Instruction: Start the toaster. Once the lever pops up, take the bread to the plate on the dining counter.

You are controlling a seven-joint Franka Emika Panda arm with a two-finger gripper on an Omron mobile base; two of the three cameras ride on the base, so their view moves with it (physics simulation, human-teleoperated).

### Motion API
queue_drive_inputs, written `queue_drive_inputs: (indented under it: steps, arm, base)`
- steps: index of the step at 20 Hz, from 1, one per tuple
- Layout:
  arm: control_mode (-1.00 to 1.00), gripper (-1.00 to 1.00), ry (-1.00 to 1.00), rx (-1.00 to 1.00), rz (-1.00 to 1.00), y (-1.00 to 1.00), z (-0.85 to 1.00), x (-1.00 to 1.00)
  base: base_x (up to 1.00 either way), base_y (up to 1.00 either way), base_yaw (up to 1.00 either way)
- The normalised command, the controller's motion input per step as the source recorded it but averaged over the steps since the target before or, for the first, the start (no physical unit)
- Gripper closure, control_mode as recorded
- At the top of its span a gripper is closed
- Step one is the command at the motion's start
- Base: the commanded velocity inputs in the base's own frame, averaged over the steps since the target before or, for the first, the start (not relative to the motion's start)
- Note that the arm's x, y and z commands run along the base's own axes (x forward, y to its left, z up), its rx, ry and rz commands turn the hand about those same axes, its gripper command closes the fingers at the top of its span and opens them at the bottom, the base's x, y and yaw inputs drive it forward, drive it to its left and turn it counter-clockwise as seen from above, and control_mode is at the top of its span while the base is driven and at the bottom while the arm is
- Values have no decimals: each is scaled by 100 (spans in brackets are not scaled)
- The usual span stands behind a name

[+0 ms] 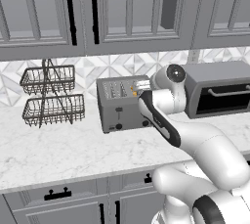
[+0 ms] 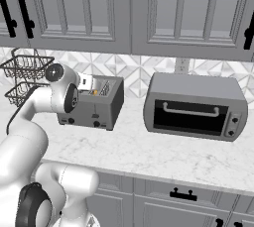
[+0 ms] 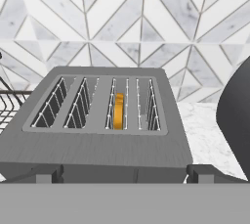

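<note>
Toaster (image 3: 105,140), boxy grey metal, holds thin golden bread (image 3: 118,111) in one slot.

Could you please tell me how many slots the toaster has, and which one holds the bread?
4, side by side across the top of the toaster. The bread stands in the third slot from the left in the hand view; the others look empty.

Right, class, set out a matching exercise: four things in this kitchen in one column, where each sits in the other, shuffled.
Things:
1. bread
2. toaster oven
3. wire basket rack
4. toaster

Places:
A. right end of the worktop
B. left end of the worktop
C. in a toaster slot
D. between the rack and the oven

Pairs: 1-C, 2-A, 3-B, 4-D
</note>
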Motion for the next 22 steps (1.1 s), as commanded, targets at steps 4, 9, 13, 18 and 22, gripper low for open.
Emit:
queue_drive_inputs:
  steps: [4,9,13,18,22]
  arm:
    - [-100,-100,0,0,0,0,0,0]
    - [-100,-100,0,0,0,0,0,0]
    - [-100,-100,0,0,0,0,0,0]
    - [-100,-100,0,0,0,0,0,0]
    - [-100,-100,0,0,0,0,0,0]
  base:
    - [0,0,0]
    - [0,0,0]
    - [0,0,0]
    - [0,0,0]
    - [0,0,0]
